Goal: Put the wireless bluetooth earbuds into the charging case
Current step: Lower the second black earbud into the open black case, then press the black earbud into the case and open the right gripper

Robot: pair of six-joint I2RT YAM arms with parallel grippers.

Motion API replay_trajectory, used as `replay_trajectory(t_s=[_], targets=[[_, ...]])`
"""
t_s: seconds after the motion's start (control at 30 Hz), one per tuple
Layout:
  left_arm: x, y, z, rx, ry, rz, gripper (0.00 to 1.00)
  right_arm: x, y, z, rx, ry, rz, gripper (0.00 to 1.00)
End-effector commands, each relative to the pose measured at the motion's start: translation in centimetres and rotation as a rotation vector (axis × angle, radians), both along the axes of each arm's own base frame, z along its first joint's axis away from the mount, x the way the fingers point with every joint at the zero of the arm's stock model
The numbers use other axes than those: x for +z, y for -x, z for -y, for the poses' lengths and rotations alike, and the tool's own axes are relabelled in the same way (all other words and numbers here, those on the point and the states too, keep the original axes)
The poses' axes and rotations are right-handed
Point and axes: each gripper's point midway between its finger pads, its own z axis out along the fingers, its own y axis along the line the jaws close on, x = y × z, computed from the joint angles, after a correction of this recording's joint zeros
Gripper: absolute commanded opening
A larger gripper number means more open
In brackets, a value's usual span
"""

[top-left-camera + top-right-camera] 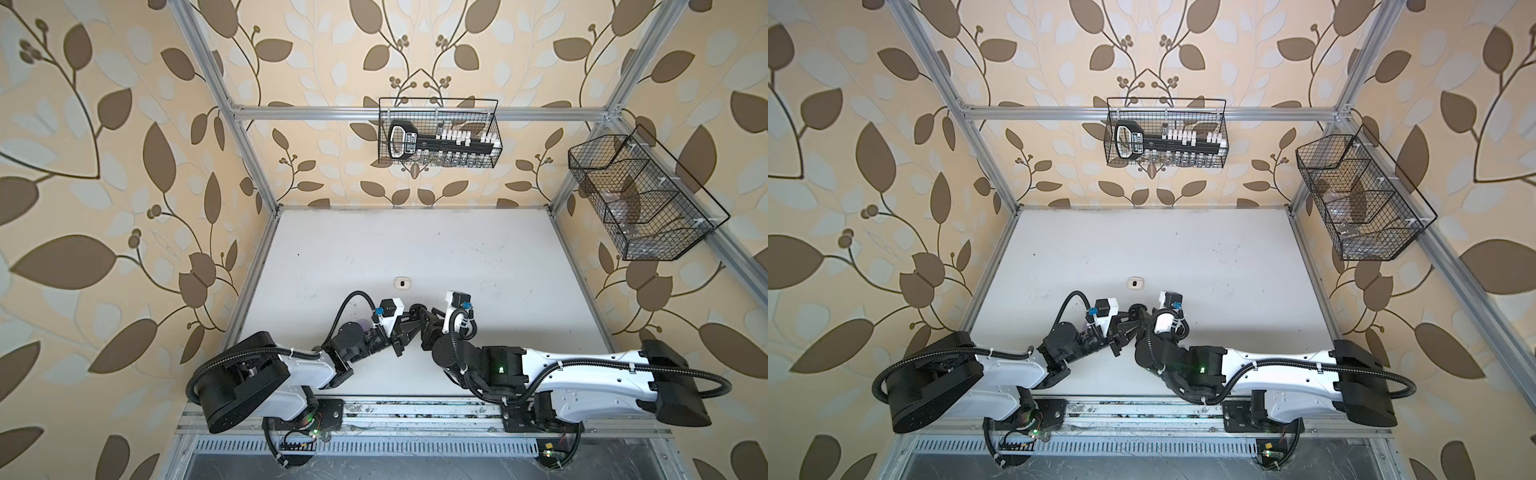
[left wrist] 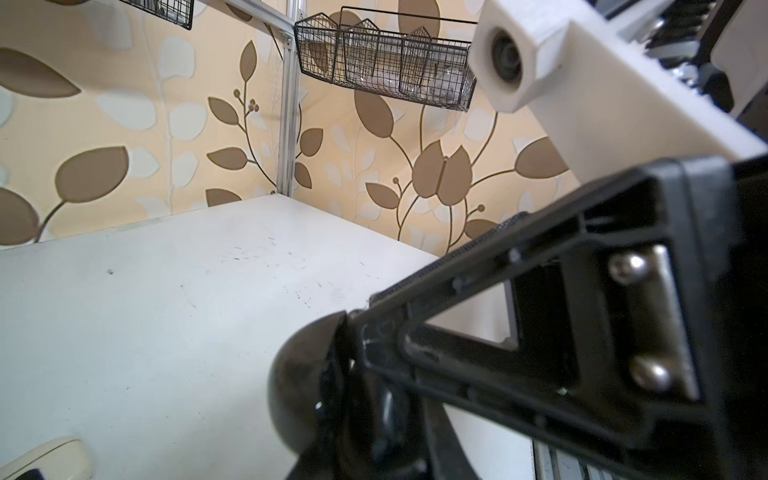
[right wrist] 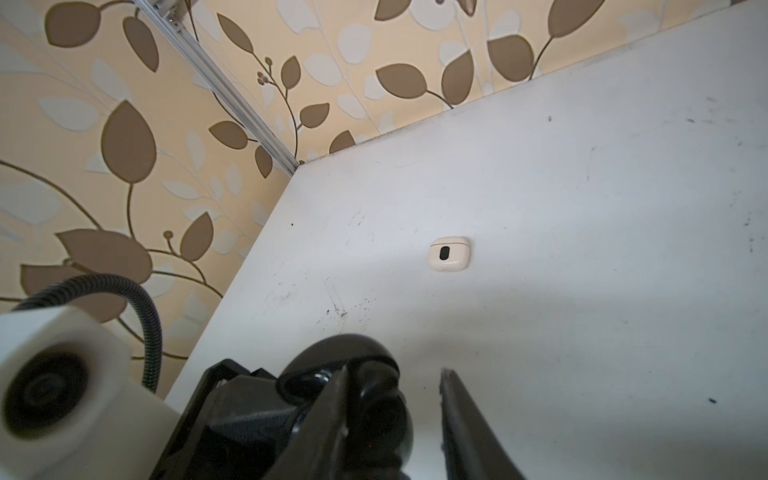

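Both top views first: the arms meet at mid-table (image 1: 478, 249), the left one in from eight o'clock and the right one from four o'clock. The left gripper (image 1: 405, 323) is clenched on the black charging case (image 1: 417, 310), and the right gripper (image 1: 430, 318) is right up beside it. The white charging case (image 1: 402, 283) lies shut on the table at eleven o'clock from the black one, near but apart.

Left wrist view: the black charging case (image 2: 303, 374) looms rounded and glossy, with a truss-shaped finger meeting it.

Right wrist view: the right gripper's fingers (image 3: 465, 440) are released and parted. The black charging case (image 3: 382, 407) sits between them, one finger across it and the other clear. The white charging case (image 3: 449, 254) lies farther out.

The wireless bluetooth earbuds can't be made out in any view.
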Motion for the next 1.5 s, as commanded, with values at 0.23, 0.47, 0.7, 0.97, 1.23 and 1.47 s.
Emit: replay_trajectory(t_s=[0.23,0.47,0.7,0.97,1.23,1.47], targets=[[2.6,1.4,-0.2,-0.042,0.062,0.112,0.0,2.9,2.3,-0.9,0.142,-0.035,0.018,0.5],[2.3,2.6,0.1,-0.106,0.049,0.129,0.0,3.3,2.1,2.4,0.07,0.0,0.037,0.42],[2.6,3.8,0.3,-0.173,0.049,0.156,0.0,0.5,0.7,4.9,0.046,0.027,-0.021,0.3],[2.7,3.9,0.3,-0.176,0.048,0.169,0.0,0.3,1.3,2.6,0.146,0.062,-0.004,0.27],[2.8,4.1,0.4,-0.186,0.049,0.18,0.0,0.7,1.6,1.3,0.175,0.092,0.01,0.27],[2.4,3.7,0.4,-0.167,0.036,0.178,0.0,1.2,2.2,0.9,0.182,0.115,0.031,0.26]])
